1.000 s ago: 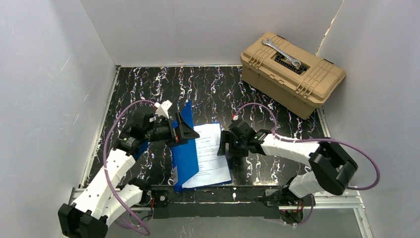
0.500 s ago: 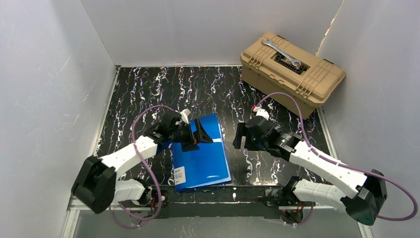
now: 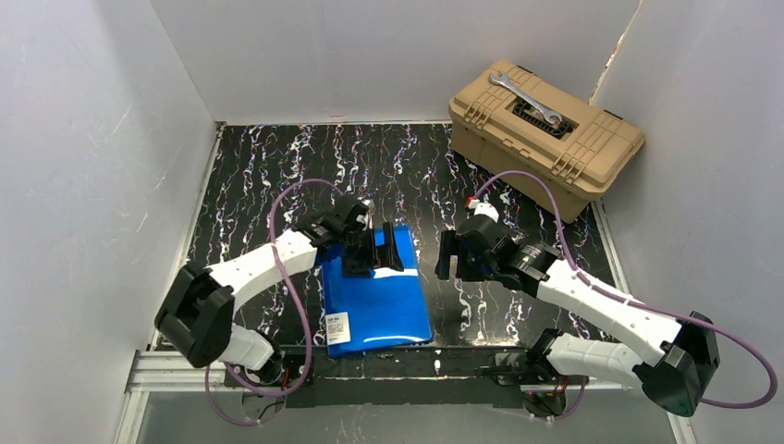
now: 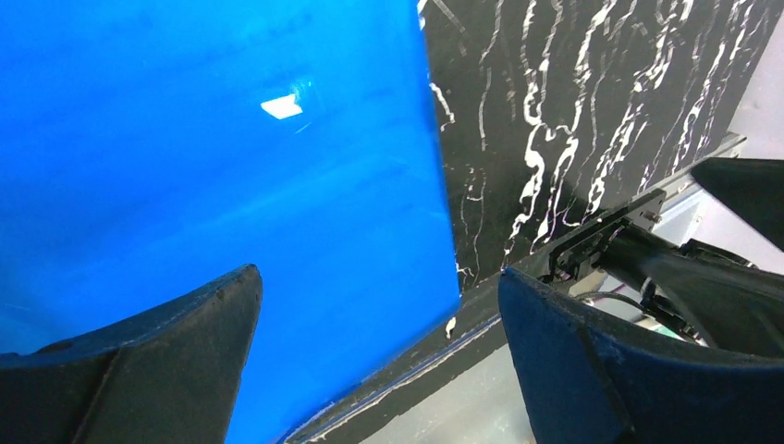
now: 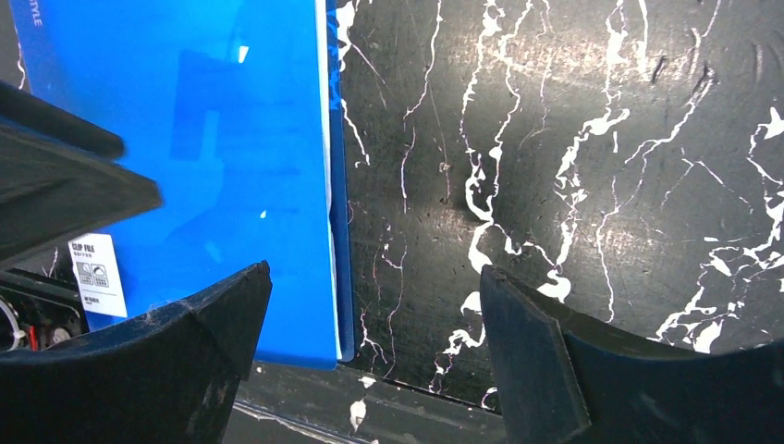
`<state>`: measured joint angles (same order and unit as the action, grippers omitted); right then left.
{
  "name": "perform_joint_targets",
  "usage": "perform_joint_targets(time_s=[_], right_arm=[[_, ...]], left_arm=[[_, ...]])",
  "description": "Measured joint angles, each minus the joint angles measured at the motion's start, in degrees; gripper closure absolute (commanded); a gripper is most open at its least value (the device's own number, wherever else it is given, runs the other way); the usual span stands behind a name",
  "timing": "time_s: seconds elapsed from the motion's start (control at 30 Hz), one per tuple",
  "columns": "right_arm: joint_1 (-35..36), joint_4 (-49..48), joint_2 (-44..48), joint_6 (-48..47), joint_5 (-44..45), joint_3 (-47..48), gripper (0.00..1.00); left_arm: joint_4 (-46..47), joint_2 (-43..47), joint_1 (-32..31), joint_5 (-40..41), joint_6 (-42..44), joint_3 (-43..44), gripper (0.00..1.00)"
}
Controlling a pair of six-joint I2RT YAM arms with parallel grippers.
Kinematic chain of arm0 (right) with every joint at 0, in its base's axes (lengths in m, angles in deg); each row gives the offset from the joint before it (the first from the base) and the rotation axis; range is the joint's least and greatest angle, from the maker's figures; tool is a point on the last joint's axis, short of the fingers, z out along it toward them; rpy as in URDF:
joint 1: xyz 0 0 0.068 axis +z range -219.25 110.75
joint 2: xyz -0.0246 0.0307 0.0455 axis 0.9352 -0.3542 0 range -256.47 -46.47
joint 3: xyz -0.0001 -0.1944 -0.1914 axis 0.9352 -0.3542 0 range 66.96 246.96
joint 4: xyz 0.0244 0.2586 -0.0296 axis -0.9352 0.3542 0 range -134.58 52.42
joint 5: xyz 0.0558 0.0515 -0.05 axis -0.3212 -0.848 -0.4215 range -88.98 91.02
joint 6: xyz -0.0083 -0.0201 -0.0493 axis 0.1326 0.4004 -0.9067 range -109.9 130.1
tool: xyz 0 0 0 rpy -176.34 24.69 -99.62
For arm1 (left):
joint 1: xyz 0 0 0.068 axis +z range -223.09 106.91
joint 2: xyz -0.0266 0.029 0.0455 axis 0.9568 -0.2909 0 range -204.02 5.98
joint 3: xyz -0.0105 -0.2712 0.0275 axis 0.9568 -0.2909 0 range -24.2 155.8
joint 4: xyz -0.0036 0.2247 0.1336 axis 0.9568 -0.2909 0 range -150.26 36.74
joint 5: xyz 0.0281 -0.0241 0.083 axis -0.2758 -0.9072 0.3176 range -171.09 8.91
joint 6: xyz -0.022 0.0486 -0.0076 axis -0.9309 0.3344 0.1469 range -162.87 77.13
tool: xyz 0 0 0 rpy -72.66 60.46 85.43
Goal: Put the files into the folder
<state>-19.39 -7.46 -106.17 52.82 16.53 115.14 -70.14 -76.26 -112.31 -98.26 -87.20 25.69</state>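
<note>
The blue folder [image 3: 377, 301] lies closed and flat on the black marbled table, its white label [image 3: 336, 328] at the near left corner. It fills the left half of the left wrist view [image 4: 213, 157] and the left half of the right wrist view [image 5: 213, 157]. The files are hidden except for a thin white edge [image 5: 324, 111] along the folder's right side. My left gripper [image 3: 382, 250] is open and empty, low over the folder's far edge. My right gripper [image 3: 447, 256] is open and empty just right of the folder, apart from it.
A tan toolbox [image 3: 544, 137] with a wrench [image 3: 527, 99] on its lid stands at the back right. White walls enclose the table. The metal rail [image 3: 407, 363] with the arm bases runs along the near edge, just below the folder.
The folder's cover, held upright a second ago with the printed sheets exposed, has swung down over them and lies closed. My left gripper followed it rightward and down. My right gripper drew back to the right.
</note>
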Motion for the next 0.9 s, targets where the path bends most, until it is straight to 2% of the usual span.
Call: perform_joint_targets(time_s=[0.2,0.27,0.3,0.47,0.6,0.63,0.9], right_arm=[[0.0,-2.1,-2.8,-1.0,-2.4,0.0,0.10],[0.0,-3.0,-3.8,-1.3,-3.4,0.0,0.10],[0.0,-3.5,-4.3,-1.5,-3.9,0.0,0.10],[0.0,-6.8,-7.6,-2.5,-7.1,0.0,0.11],[0.0,-9.9,-11.2,-2.7,-10.1,0.0,0.11],[0.0,-10.5,-11.9,-2.8,-10.6,0.0,0.11],[0.0,-16.0,-19.1,-2.5,-14.3,0.0,0.07]], left_arm=[[-15.2,6.8,0.0,8.5,5.0,11.2,0.02],[-19.7,8.7,0.0,12.1,6.4,13.9,0.05],[-21.9,9.7,0.0,13.9,6.9,14.8,0.10],[-32.0,12.9,1.2,20.7,7.5,14.7,0.51],[-35.6,15.4,4.4,23.2,6.5,10.0,0.94],[-36.1,15.8,5.1,23.6,5.9,8.8,1.00],[-36.0,16.9,13.6,24.1,4.9,-1.6,1.00]])
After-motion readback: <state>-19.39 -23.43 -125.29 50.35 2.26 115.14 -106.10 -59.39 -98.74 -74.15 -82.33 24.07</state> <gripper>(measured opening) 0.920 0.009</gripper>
